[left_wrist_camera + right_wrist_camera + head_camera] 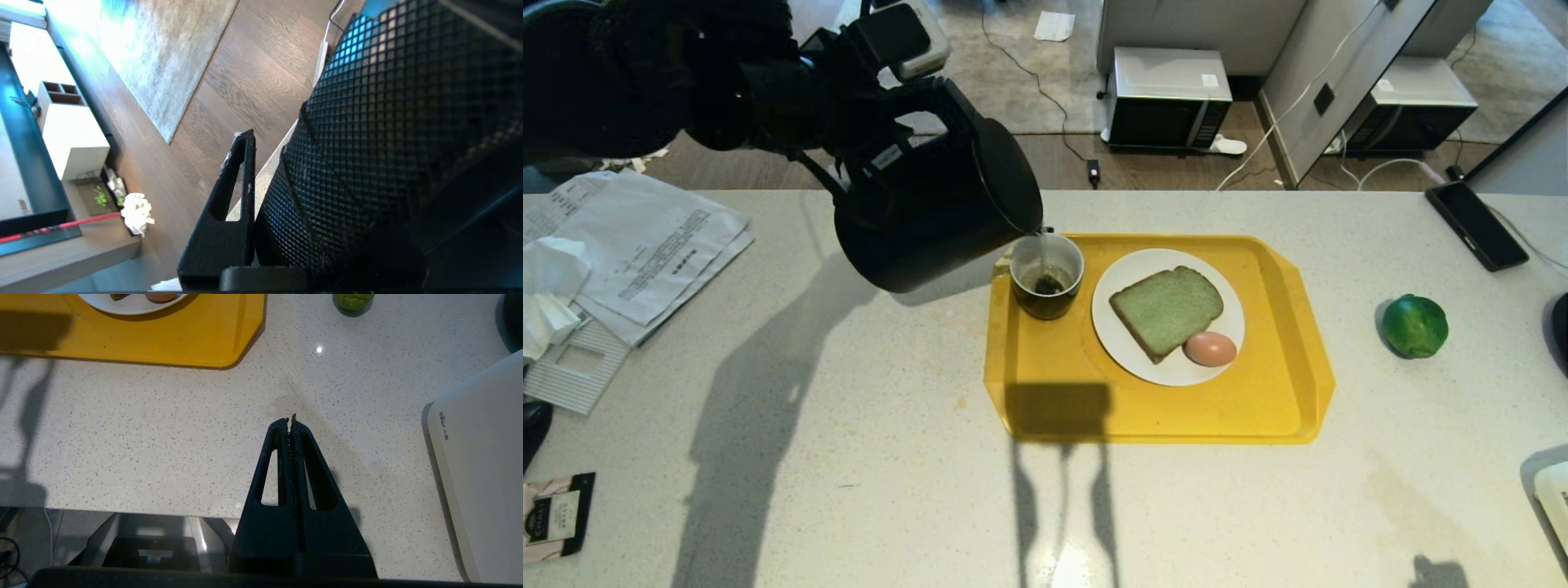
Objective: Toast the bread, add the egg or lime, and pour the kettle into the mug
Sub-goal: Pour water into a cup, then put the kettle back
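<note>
- The pale speckled stone counter [849, 425] carries my landmark, a yellow plastic tray [1160, 408].
- My left gripper [882, 122] has its fingers clamped on the tall matte black kettle [931, 220], tipped so its spout streams into the short black mug [1046, 275] at the tray's far left corner.
- The green bread slice [1166, 310] and pinkish-brown egg [1210, 349] share the tray's white plate [1168, 371]; the glossy green lime [1414, 326] lies right of the tray.
- My right gripper [291, 421] idles near the tray's near right corner, fingers together.

Left gripper [894, 159], raised and tilted, has its fingers clamped; right gripper [291, 418] is held well above the counter, fingers together.
</note>
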Controlling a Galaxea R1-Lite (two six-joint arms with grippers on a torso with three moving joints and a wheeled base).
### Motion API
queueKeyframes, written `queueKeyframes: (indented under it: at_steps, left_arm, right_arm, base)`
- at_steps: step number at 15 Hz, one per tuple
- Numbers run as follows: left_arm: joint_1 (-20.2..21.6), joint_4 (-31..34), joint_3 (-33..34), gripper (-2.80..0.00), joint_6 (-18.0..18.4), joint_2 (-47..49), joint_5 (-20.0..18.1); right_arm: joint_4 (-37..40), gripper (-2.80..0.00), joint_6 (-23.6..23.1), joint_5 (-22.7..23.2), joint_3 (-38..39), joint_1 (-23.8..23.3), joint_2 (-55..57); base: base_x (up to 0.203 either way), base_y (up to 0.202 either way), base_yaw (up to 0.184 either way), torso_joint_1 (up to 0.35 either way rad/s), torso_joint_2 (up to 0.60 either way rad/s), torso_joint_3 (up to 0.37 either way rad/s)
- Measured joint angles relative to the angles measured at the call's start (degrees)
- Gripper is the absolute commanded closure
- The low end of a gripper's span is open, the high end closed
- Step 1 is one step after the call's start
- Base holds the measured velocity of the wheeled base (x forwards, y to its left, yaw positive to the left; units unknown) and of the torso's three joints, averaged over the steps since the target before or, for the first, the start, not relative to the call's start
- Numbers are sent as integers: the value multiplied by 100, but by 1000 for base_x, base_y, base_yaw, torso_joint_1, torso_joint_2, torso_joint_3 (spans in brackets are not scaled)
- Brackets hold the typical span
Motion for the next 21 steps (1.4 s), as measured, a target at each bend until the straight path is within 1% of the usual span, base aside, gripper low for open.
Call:
queueKeyframes:
  at_steps: [3,7,10,14,16,18,20,21]
  left_arm:
    - [2,-61,1,0,-418,-96,-28]
    - [2,-559,6,0,-920,-155,-38]
    - [-6,-631,34,0,-1251,-199,-38]
    - [-26,-636,288,0,-1592,-393,-47]
    - [-26,-754,554,0,-1924,-540,-151]
    - [2,-1203,938,0,-2305,-680,-310]
    - [91,-1925,1462,0,-2563,-816,-343]
    - [169,-2388,1777,0,-2671,-879,-344]
  right_arm:
    - [2,0,-1,0,0,-2,0]
    - [0,0,2,4,0,-2,0]
    - [0,0,1,1,0,-2,0]
    - [2,0,1,0,0,-2,0]
    - [2,0,1,1,0,-2,0]
    - [1,0,1,1,0,-2,0]
    - [0,0,1,0,0,-2,0]
    - [0,0,1,0,0,-2,0]
  base:
    - [0,0,0,0,0,0]
    - [0,0,0,0,0,0]
    - [0,0,0,0,0,0]
    - [0,0,0,0,0,0]
    - [0,0,0,0,0,0]
    - [0,0,0,0,0,0]
    - [0,0,0,0,0,0]
    - [0,0,0,0,0,0]
